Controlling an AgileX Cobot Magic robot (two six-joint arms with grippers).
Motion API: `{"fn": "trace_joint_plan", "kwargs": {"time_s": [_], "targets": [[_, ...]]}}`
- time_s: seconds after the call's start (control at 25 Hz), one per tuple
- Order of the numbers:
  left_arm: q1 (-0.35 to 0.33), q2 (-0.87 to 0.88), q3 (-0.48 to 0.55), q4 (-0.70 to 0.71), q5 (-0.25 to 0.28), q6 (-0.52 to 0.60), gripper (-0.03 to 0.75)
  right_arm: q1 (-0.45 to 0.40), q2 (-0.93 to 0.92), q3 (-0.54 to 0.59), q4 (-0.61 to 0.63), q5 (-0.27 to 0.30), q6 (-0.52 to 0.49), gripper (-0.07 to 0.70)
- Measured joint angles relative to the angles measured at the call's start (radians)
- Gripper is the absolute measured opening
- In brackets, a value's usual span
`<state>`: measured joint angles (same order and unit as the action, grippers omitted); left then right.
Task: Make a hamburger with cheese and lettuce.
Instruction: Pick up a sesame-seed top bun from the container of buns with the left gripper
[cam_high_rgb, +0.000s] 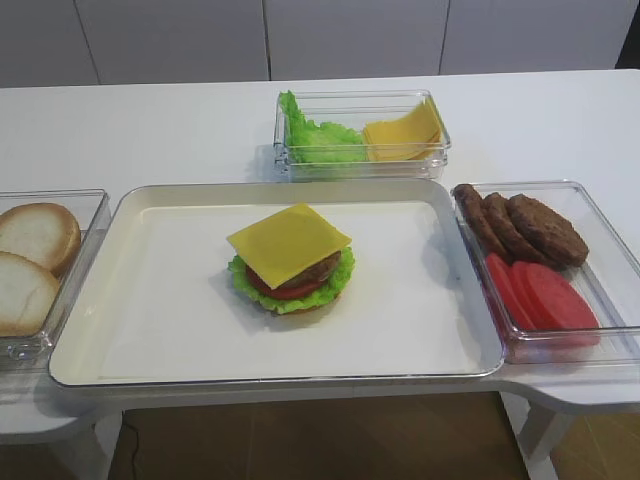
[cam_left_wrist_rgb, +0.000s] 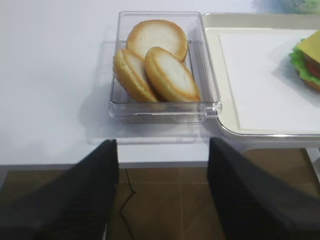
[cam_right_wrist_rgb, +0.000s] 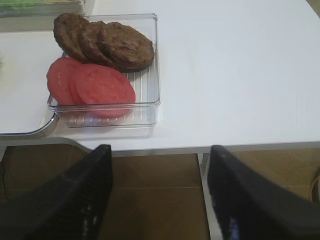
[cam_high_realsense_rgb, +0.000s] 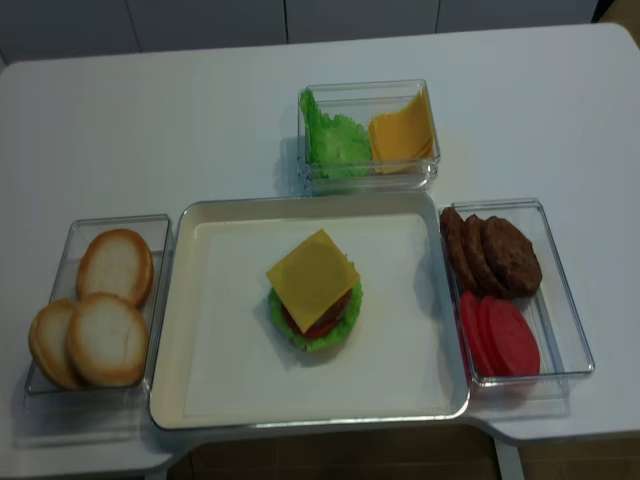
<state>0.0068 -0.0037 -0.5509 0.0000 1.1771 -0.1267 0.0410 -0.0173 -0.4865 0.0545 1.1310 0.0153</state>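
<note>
Two blk matte fingers (cam_left_wrist_rgb: 75, 200) per wrist, broad, blunt

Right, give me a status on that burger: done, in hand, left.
Done: the hamburger on the tray is stacked up to the cheese, over patty, tomato and lettuce. In hand: nothing; the left gripper and right gripper are both open and empty, back off the table edge. Left: no top bun yet; the bun halves sit in their container.
</note>
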Motion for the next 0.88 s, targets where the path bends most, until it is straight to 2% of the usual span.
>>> {"fn": "trace_joint_plan", "kwargs": {"time_s": [0.16,0.32,0.4,0.6,0.76,0.88], "targets": [[0.0,0.136,-0.055,0.057,-0.033,-0.133,0.421,0.0,0.0,0.0,0.0,0.0,0.0,0.454],[0.0,0.342,-0.122,0.155,-0.078,-0.313,0.421,0.0,0.0,0.0,0.0,0.0,0.0,0.454],[0.0,0.459,-0.164,0.169,-0.085,-0.36,0.421,0.0,0.0,0.0,0.0,0.0,0.0,0.454],[0.0,0.758,-0.282,0.131,-0.101,-0.382,0.421,0.0,0.0,0.0,0.0,0.0,0.0,0.454],[0.005,0.931,-0.368,0.047,-0.107,-0.328,0.421,0.0,0.0,0.0,0.0,0.0,0.0,0.454],[0.07,1.013,-0.396,-0.06,-0.107,-0.257,0.421,0.0,0.0,0.0,0.0,0.0,0.0,0.454]]}}
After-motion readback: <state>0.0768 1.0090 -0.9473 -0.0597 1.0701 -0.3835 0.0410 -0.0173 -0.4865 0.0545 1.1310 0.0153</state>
